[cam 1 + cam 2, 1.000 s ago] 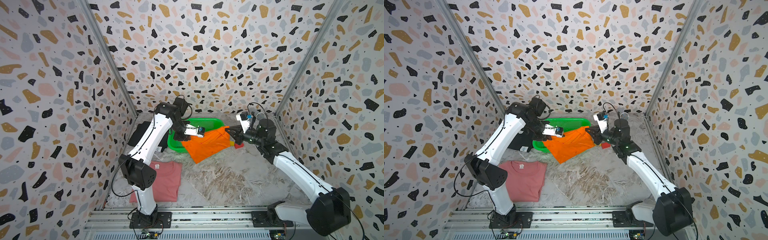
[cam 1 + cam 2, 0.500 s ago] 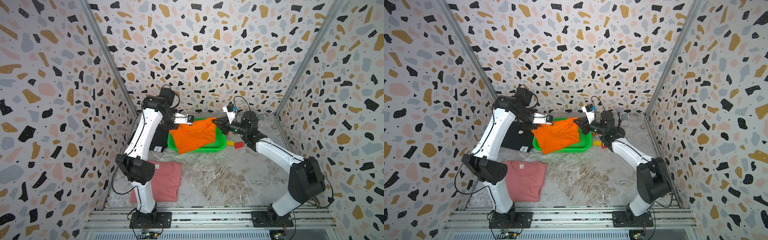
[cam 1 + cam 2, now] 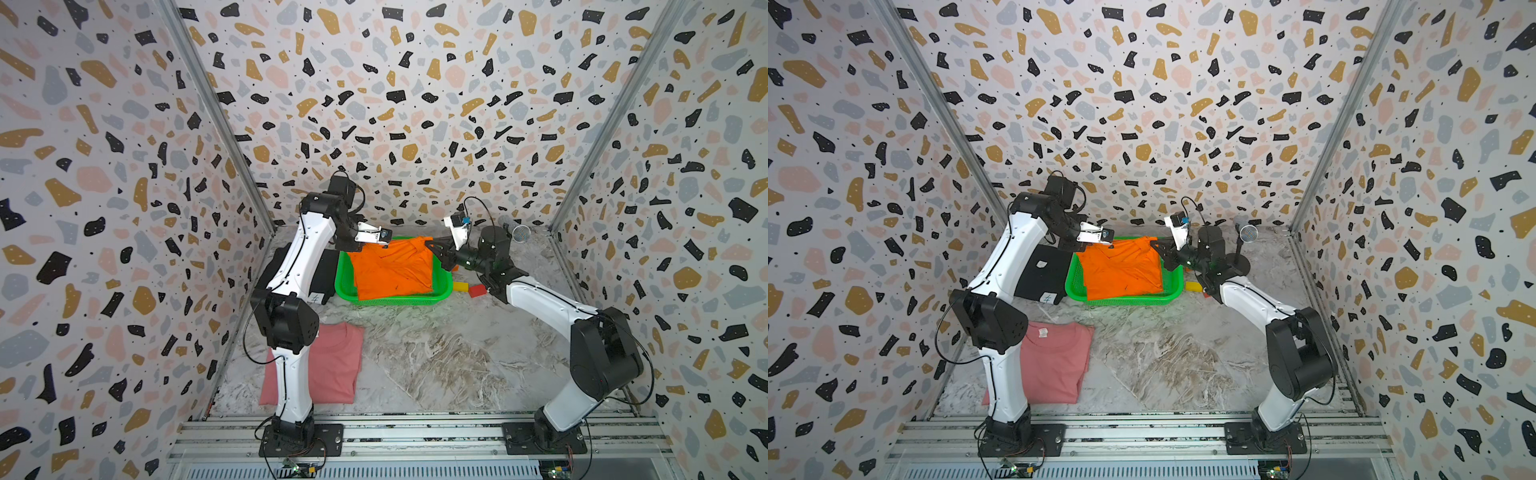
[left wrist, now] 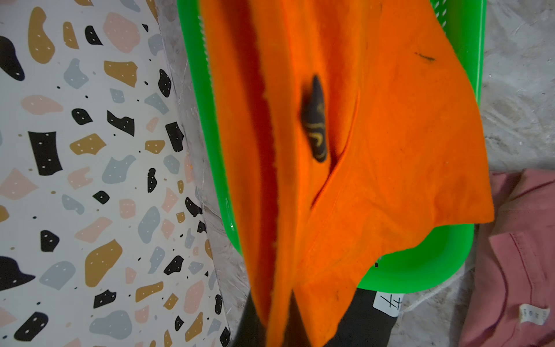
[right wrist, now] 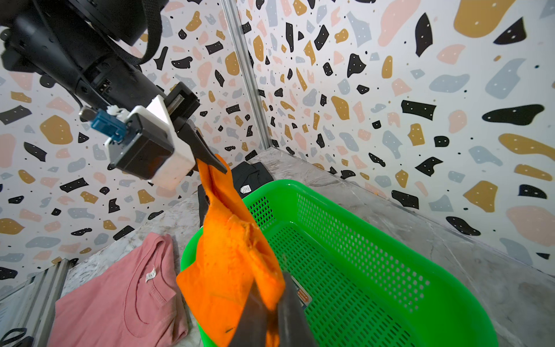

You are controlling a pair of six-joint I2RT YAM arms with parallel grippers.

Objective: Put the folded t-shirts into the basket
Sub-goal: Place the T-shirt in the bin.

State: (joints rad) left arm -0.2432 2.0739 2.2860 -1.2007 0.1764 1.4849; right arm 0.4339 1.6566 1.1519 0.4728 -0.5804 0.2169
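The orange t-shirt (image 3: 390, 270) (image 3: 1121, 270) hangs over the green basket (image 3: 399, 300) (image 3: 1125, 300), sagging into it and covering most of the inside. My left gripper (image 3: 362, 247) (image 4: 276, 315) is shut on its far left corner. My right gripper (image 3: 434, 248) (image 5: 270, 303) is shut on its far right corner. In the right wrist view the orange cloth (image 5: 228, 255) stretches between both grippers above the mesh floor (image 5: 360, 285). The pink t-shirt (image 3: 336, 365) (image 3: 1054, 361) lies flat at the front left. The black t-shirt (image 3: 326, 274) (image 3: 1046, 274) lies left of the basket, partly behind my left arm.
A yellow block (image 3: 460, 286) and a red block (image 3: 476, 290) lie just right of the basket, under my right arm. A mesh-headed microphone (image 3: 517, 232) stands in the back right corner. Walls close the table on three sides; an aluminium rail (image 3: 415, 432) runs along the front.
Both grippers carried the orange t-shirt back and left, from in front of the basket to over it. The shirt now sags into the basket. The pink and black shirts have not moved.
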